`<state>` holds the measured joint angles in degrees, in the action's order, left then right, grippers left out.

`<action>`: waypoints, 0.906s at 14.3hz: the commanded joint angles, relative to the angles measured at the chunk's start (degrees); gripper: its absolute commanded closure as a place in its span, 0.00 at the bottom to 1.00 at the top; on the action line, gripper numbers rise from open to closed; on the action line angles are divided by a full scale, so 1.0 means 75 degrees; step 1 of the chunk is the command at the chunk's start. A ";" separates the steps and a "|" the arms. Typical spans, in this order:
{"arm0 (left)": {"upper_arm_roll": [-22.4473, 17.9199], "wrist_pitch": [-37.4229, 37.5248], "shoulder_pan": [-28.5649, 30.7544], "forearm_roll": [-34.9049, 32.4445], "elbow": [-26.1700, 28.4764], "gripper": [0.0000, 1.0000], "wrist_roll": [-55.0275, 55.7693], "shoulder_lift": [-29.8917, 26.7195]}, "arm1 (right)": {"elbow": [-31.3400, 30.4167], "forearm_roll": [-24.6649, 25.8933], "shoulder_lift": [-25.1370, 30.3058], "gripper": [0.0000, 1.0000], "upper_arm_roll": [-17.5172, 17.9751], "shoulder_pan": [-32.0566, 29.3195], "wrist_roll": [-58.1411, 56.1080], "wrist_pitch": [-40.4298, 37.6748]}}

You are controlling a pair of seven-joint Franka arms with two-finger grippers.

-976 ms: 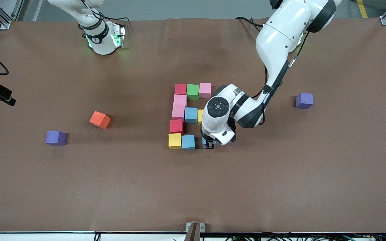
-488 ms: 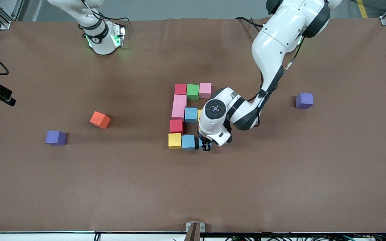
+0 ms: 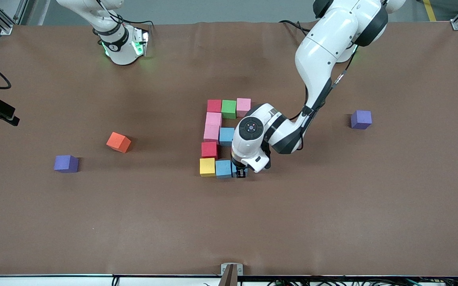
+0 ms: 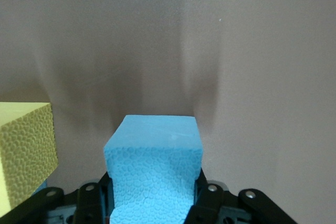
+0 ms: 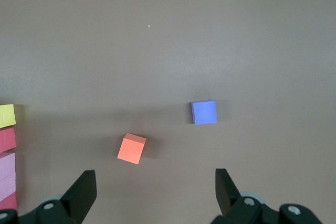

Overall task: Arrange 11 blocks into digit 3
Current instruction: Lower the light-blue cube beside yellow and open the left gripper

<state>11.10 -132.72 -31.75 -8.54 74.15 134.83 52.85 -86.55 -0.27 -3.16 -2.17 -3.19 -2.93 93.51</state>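
The left hand is clamped on a light blue block, with one finger pressed on each side of it. It holds this block low at the open end of the nearest row of the digit 3, just beside another light blue block, and whether the two touch I cannot tell. After that block, toward the right arm's end of the counter, comes a yellow block. From the yellow block the figure goes farther from the front camera: a red block, two pink blocks, then a second red block with a green block and a pink one beside it. A third light blue block lies in the middle row, partly under the left arm. The right hand waits high over the counter with its fingers wide apart and holding nothing. Under it lie an orange cube and a purple cube, both well apart from the figure.
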 commanded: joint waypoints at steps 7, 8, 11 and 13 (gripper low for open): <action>-0.0016 -0.0152 -0.0091 -0.0092 -0.0254 0.54 0.0070 0.0301 | -0.0307 0.0072 0.0151 0.00 0.0102 0.0156 0.0051 0.0164; -0.0016 -0.0152 -0.0079 -0.0092 -0.0254 0.28 -0.0035 0.0289 | -0.0342 0.0083 0.0163 0.00 0.0102 0.0144 0.0051 0.0153; -0.0004 -0.0140 -0.0067 -0.0139 -0.0242 0.00 -0.0188 0.0172 | -0.0343 0.0142 0.0163 0.00 0.0090 0.0120 -0.0019 0.0129; -0.0004 0.0034 -0.0010 -0.0174 -0.0231 0.00 -0.0409 -0.0096 | -0.0331 0.0142 0.0163 0.00 0.0090 0.0109 -0.0019 0.0071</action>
<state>11.10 -133.61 -31.91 -8.54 73.66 133.39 53.19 -87.71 -0.24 -3.17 -1.64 -2.17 -2.95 93.90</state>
